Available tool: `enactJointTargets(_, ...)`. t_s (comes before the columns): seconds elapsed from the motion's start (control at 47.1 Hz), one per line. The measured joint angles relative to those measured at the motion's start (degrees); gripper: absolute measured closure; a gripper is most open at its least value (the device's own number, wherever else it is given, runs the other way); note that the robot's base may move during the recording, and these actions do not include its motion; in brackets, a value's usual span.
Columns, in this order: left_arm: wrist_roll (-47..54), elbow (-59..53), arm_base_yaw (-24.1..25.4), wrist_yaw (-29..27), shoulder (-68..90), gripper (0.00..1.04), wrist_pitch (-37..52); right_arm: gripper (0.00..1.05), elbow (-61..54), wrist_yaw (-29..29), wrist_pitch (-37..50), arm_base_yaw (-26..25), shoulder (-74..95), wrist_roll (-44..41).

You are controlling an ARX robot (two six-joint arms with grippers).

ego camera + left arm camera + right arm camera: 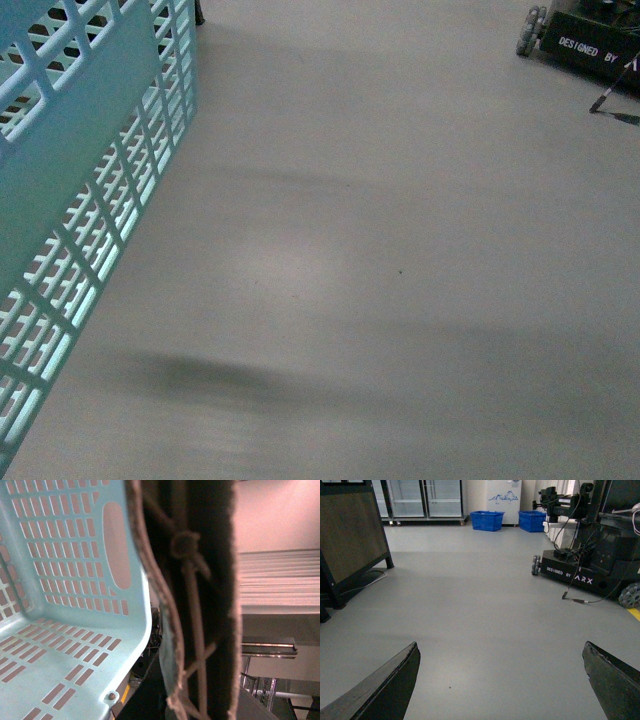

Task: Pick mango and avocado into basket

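Note:
The light teal basket (90,170) hangs tilted at the left of the front view, above grey floor. In the left wrist view the basket (65,595) shows its slotted inside, with nothing in the part that shows. My left gripper is shut on the basket's brown-grey handle (200,605), which fills the middle of that view with moulded ribs across it; the fingertips themselves are hidden. My right gripper (502,652) is open over bare floor, with nothing between its dark fingers (395,680). The mango and the avocado are out of view.
Another ARX robot base (580,572) on wheels stands to the right, with a cable (577,600) trailing on the floor. A dark-framed cabinet (350,540) stands at the left. Two blue crates (487,520) and glass-door fridges (422,500) are far back.

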Motion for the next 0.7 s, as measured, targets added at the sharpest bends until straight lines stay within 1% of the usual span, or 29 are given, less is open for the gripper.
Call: enactJointTargets(0.7, 0.04, -0.02, 0.0, -0.02, 0.0, 0.95, -0.04, 0.08, 0.0, 0.0, 0.0, 0.0, 0.0, 0.0)
